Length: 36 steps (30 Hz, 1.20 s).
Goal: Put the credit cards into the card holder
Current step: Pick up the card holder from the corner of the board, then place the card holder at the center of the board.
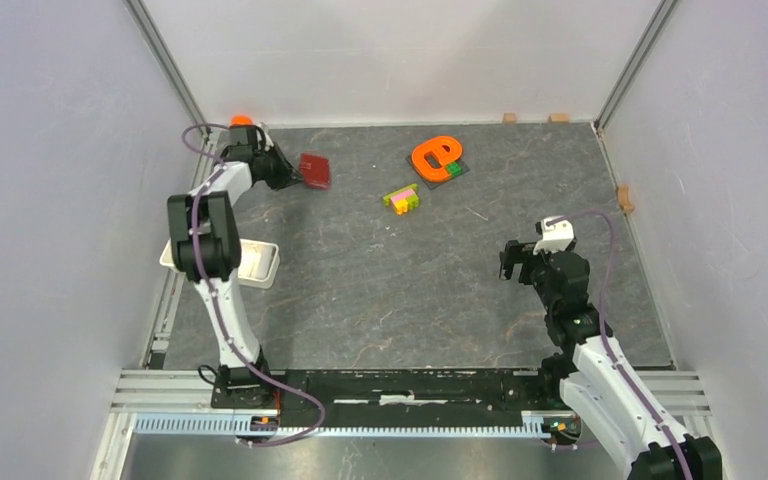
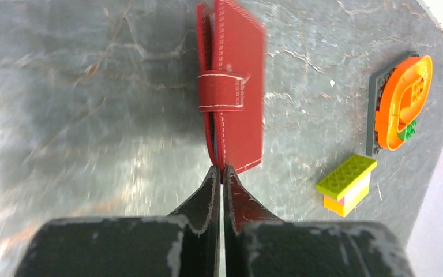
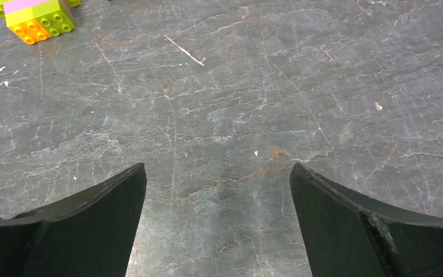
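Left gripper point(image 2: 220, 172): jaws together, clamped on the near edge of the small dark red leather-look folding card holder point(image 2: 237, 86); the card holder runs straight ahead of the fingertips, seen nearly edge-on; its snap tab point(image 2: 221, 91) wraps across the folded side, closed; pale stitching along the edges; cannot tell whether it rests on the dark grey stone-look table point(image 2: 92, 86) or is lifted off it. Ahead and right of those jaws: a small stack of lime, pink and yellow toy bricks point(image 2: 347, 184); beyond that, an orange e-shaped plastic toy point(image 2: 404, 101) on a dark grey base plate point(image 2: 372, 109). In the top view the left arm reaches toward the far left corner; a white rectangular tray point(image 1: 260, 262) sits well behind the jaws, beside the arm's elbow, at the table's left edge. Right gripper point(image 3: 218, 173): jaws wide apart, holding nothing; bare table under the gap; the brick stack lies far ahead and left of its fingers point(image 3: 92, 219); this gripper is well apart from the card holder.
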Tool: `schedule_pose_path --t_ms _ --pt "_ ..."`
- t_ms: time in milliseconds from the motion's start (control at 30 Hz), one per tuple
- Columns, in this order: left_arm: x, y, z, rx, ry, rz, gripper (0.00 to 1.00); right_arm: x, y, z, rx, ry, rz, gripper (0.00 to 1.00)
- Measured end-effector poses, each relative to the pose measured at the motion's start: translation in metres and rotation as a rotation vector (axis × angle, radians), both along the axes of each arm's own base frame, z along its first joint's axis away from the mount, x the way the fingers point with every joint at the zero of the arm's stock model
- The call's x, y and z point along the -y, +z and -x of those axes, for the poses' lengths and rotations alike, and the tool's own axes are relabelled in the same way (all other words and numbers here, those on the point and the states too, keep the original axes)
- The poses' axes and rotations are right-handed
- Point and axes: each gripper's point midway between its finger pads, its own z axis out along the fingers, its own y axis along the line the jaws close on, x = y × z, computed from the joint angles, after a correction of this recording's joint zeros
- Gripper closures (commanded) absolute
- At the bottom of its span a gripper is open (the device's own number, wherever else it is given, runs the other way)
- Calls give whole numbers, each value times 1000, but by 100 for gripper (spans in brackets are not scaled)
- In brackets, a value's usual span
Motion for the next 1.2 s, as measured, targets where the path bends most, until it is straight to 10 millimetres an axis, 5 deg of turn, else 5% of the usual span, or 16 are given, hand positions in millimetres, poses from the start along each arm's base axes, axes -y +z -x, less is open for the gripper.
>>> schedule_pose_path --t_ms 267,400,533,700,1033,1133,1200 --pt "-8 110 67 159 3 -286 98 -6 3 1 7 34 -14 2" --pt "25 138 114 212 -92 -463 98 -9 2 1 4 48 -19 2" --pt "60 108 175 142 -252 -589 98 -12 -3 2 -14 62 -21 2" --pt "65 41 255 -76 -446 -756 98 -17 -14 4 -59 93 -25 2" --pt "126 34 328 -21 -755 -911 98 -24 -24 9 -107 131 -41 2" --pt "149 29 351 -12 -845 -930 85 -27 -25 11 -123 137 -62 2" --pt "170 23 367 -8 -890 -912 61 -29 -25 12 -132 137 -80 2"
